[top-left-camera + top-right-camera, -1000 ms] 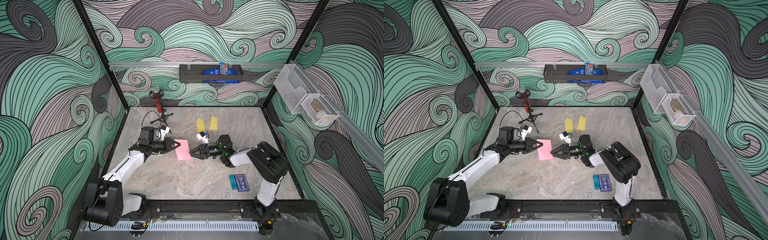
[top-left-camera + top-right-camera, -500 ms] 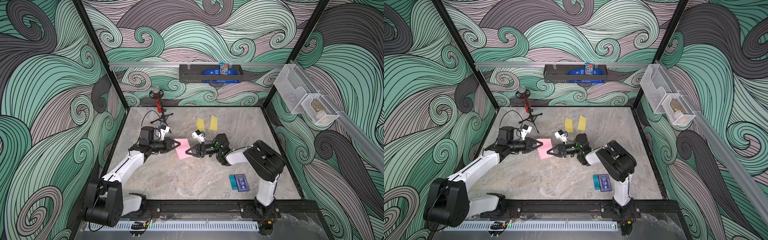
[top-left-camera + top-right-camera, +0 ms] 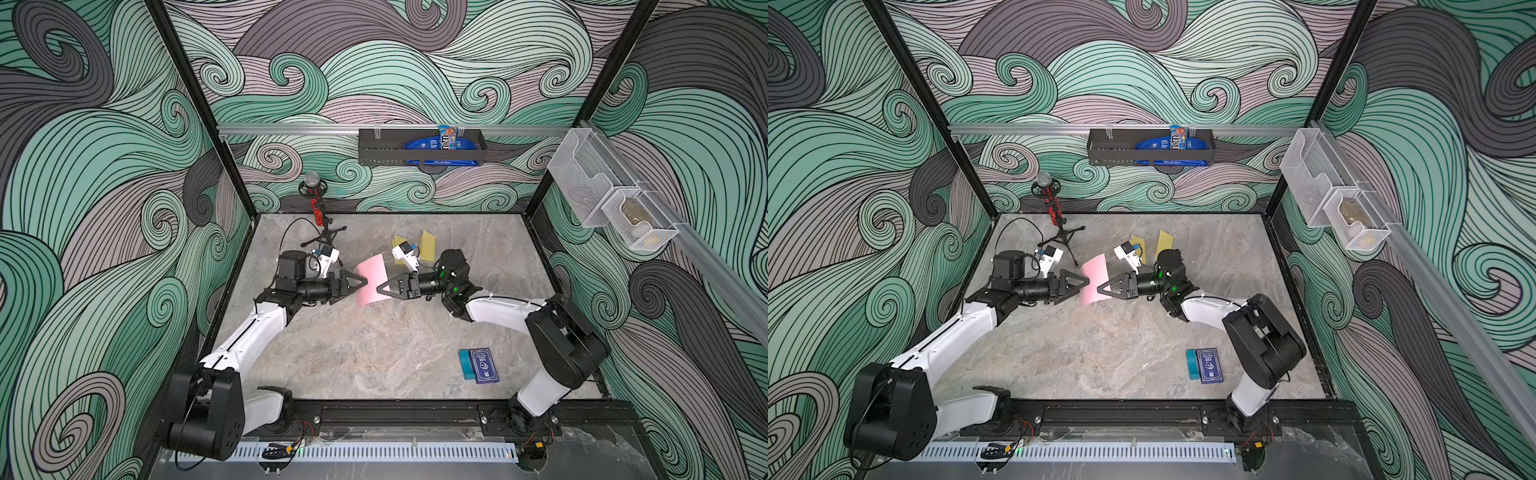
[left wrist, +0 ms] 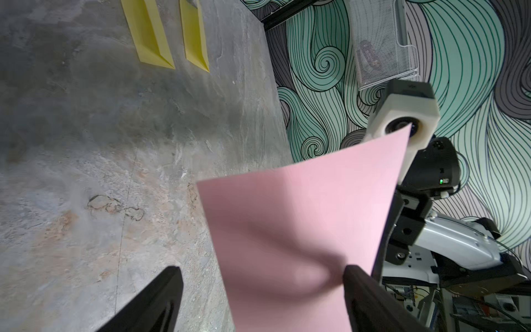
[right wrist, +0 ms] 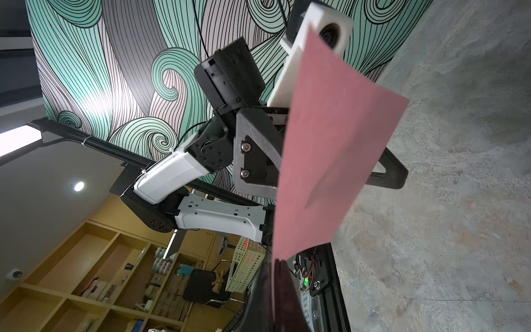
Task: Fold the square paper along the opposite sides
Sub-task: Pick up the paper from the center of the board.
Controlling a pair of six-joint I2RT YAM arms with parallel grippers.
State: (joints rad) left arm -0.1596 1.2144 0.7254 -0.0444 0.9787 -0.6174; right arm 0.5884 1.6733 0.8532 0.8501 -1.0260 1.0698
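marbled stone tabletop (image 3: 353, 353); right gripper (image 3: 380, 289) pinches smooth curved pink paper (image 3: 371, 279), left gripper (image 4: 261, 273) spread wide, released.

Pink paper (image 3: 1096, 268) aloft, tilted — right tool (image 3: 1099, 287) pinching edge

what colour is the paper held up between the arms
Pink paper, clearest in the left wrist view.

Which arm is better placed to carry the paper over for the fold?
Right, probably. The right gripper is shut on the paper, holding it raised; the left gripper is open, gripping nothing.
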